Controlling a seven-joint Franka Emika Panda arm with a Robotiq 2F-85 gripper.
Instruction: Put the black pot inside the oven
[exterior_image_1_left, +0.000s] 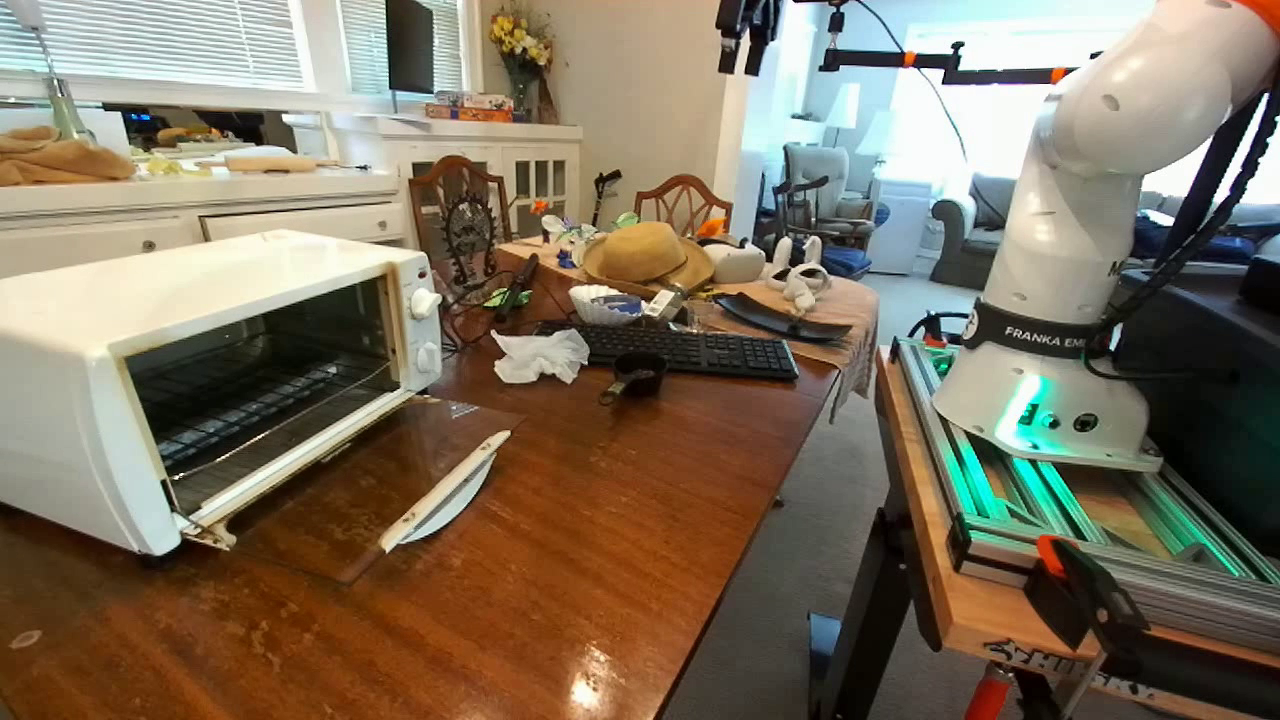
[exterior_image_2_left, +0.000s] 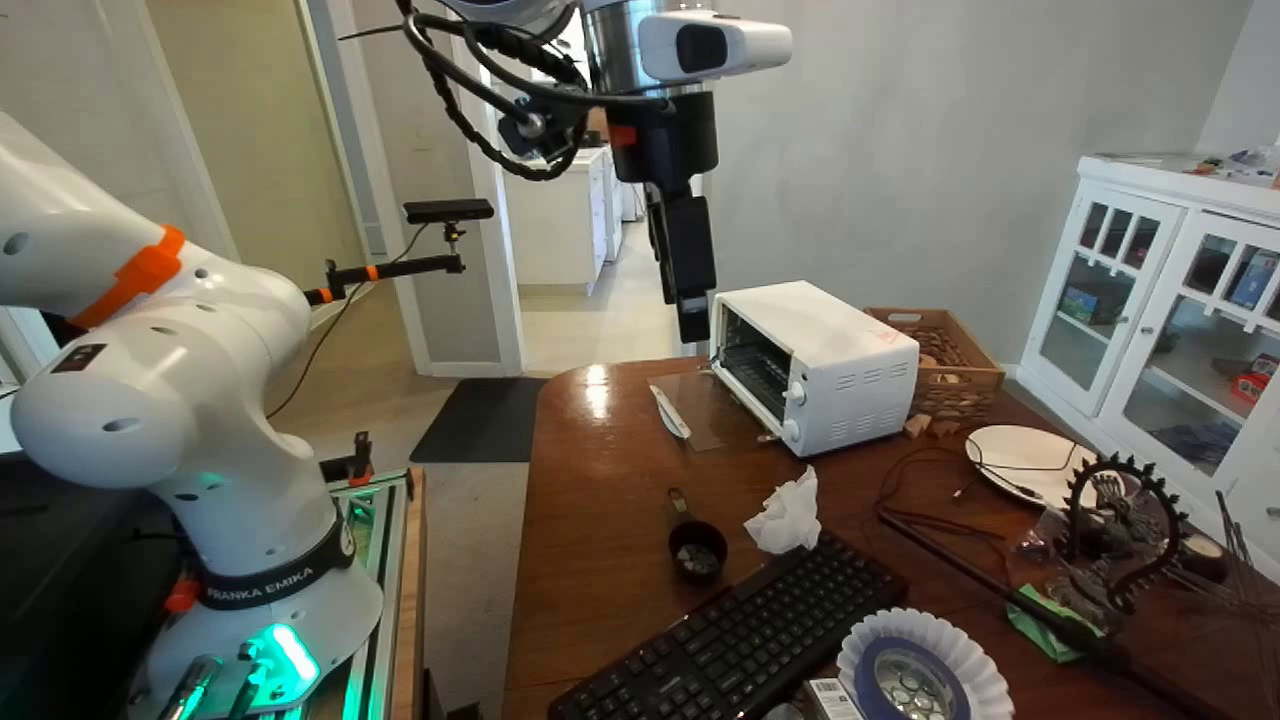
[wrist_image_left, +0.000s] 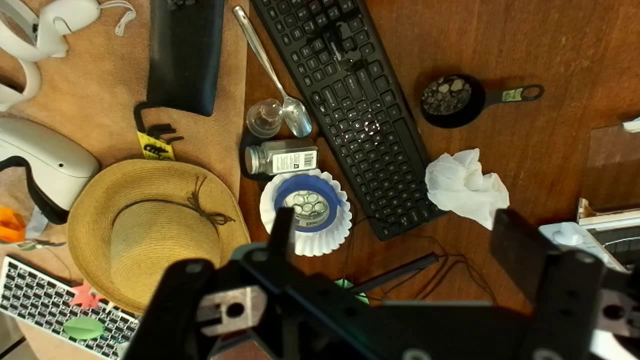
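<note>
The black pot is a small black cup with a handle, upright on the wooden table. It also shows in an exterior view and in the wrist view, with dark and pale bits inside. The white oven stands on the table with its glass door folded down and its rack visible. It also shows in an exterior view, and its corner in the wrist view. My gripper is open and empty, high above the table. It also shows in both exterior views.
A black keyboard lies beside the pot, with a crumpled white paper near it. A fluted white dish, a glass jar, a spoon and a straw hat are close by. A wicker basket stands behind the oven.
</note>
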